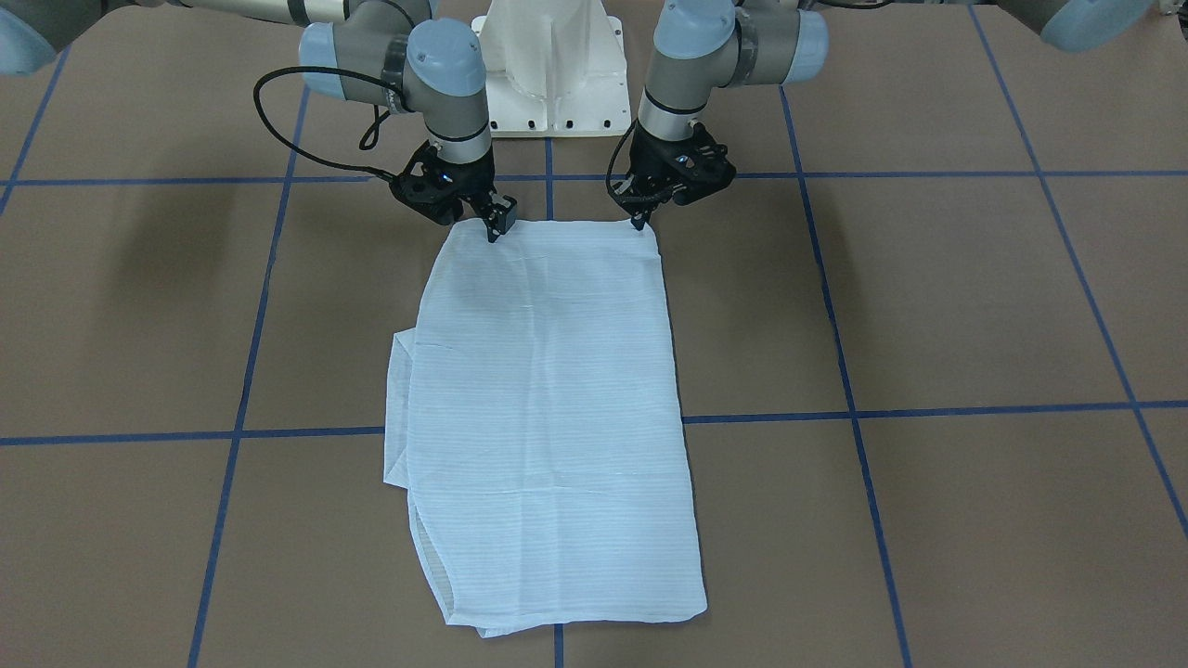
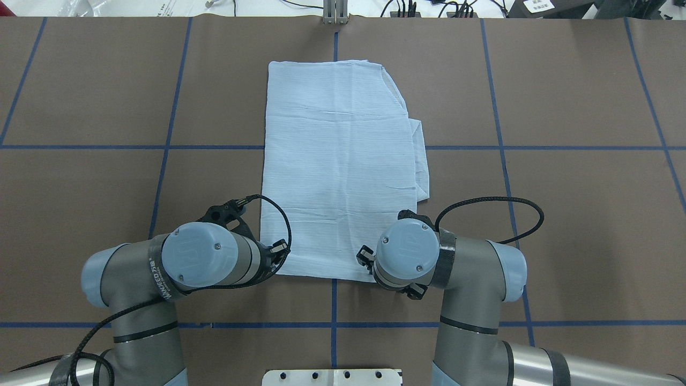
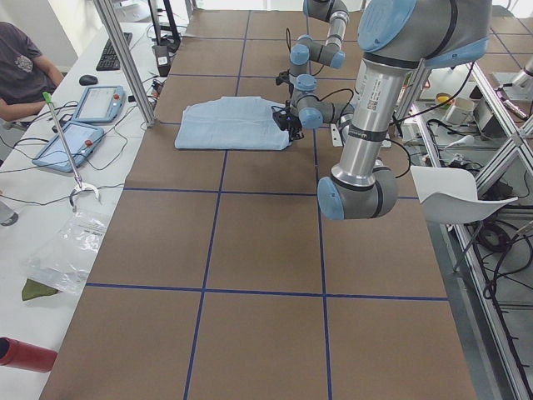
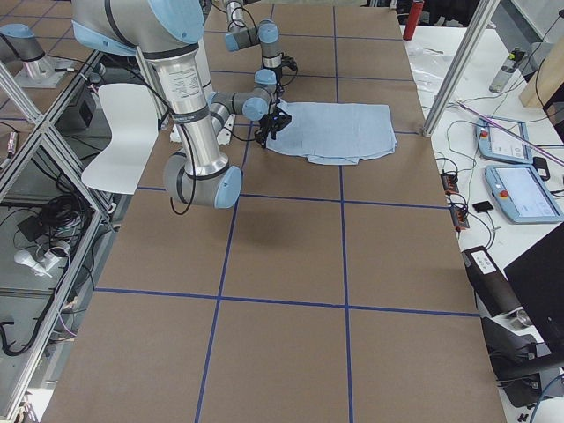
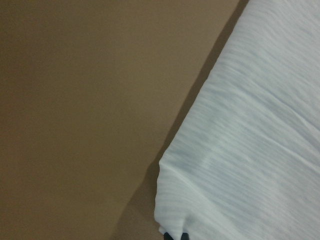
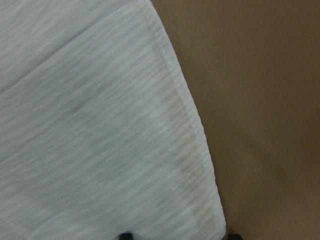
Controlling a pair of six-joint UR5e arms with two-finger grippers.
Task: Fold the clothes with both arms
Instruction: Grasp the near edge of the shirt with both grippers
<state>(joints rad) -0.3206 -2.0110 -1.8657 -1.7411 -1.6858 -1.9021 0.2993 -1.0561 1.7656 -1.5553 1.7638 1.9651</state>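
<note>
1. My left gripper [image 1: 640, 221] was down at the near corner of the shirt [image 1: 548, 371], on my left side. In the left wrist view its fingertips [image 5: 170, 236] sat nearly closed, with the cloth's corner gathered between them: a pinch on the shirt.
2. My right gripper [image 1: 497, 225] stood at the other near corner. Its fingertips [image 6: 125, 235] were spread wide, one over the cloth and one off the stitched hem over bare table. It gripped nothing.
3. The shirt lay flat on the brown table [image 1: 928, 297], folded to a long rectangle running straight away from my base, across the blue tape lines [image 1: 845, 371].
4. A folded-under layer [image 1: 399, 408] stuck out along the shirt's edge on my right side, about midway down its length.
5. The white pedestal [image 1: 549, 74] stood just behind both grippers, apart from the cloth.
6. A black cable [image 2: 487, 206] looped out from my right wrist over bare table, beside the shirt. Another cable [image 2: 281, 222] arched from my left wrist above the shirt's near edge.
7. In the left side view a bench with two tablets [image 3: 83, 121] and a seated person [image 3: 25, 71] lay well apart from the shirt.
</note>
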